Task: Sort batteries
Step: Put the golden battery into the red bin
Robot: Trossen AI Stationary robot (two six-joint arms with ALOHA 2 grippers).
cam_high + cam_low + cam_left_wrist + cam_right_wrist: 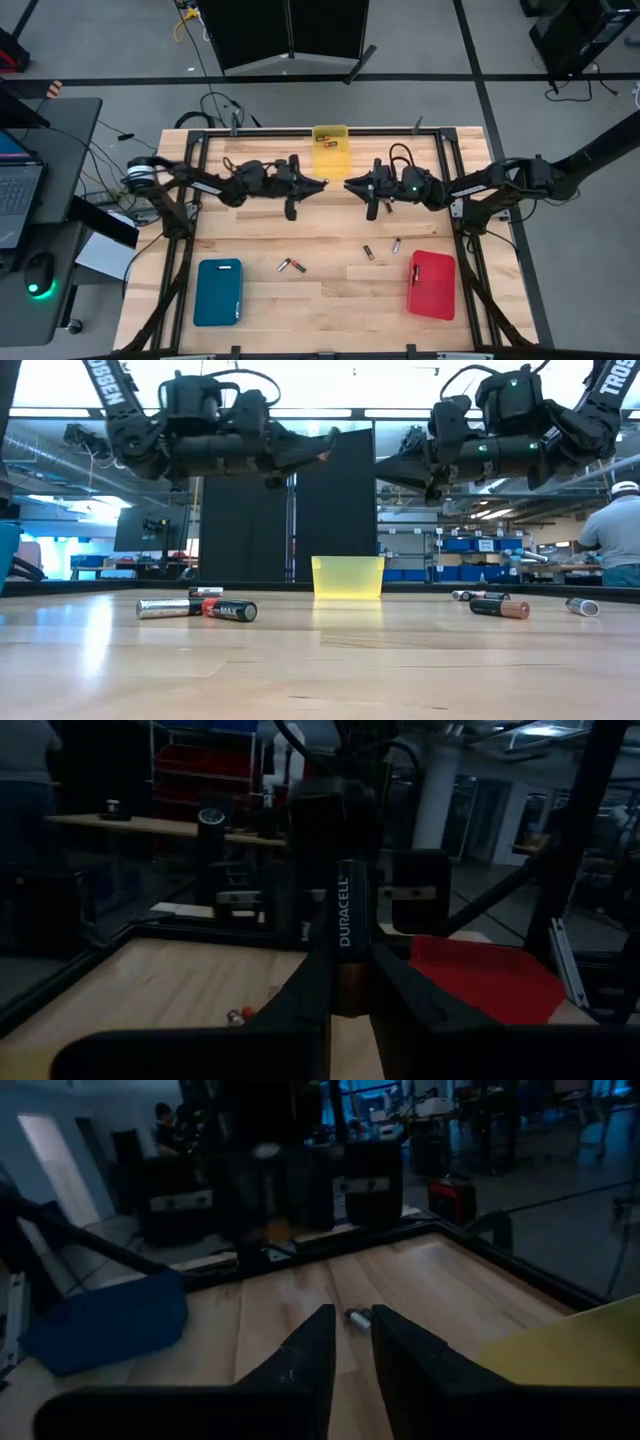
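Note:
My left gripper (320, 185) hovers high over the table's far middle, just in front of the yellow tray (331, 148), and is shut on a black-and-copper Duracell battery (345, 920). My right gripper (350, 185) faces it tip to tip at the same height, with a narrow gap between its fingers (352, 1320) and nothing in it. More batteries lie on their sides on the wood (291, 265), (368, 252), (396, 244). In the low view they show as a silvery one (170, 607) and dark ones (230, 609), (500, 607). A few batteries lie inside the yellow tray. My left gripper pinches the Duracell battery between its two fingers at the copper end (346, 992). The black lettered part (345, 905) stands out past the fingertips. The fingers reach in level from the table's left. The battery is lifted well clear of the table.
A teal tray (218, 291) sits near the front left and a red tray (431, 284) near the front right. Black rails frame the table (300, 130). A person (612, 535) works in the room behind. A few batteries lie on the wood between the two front trays.

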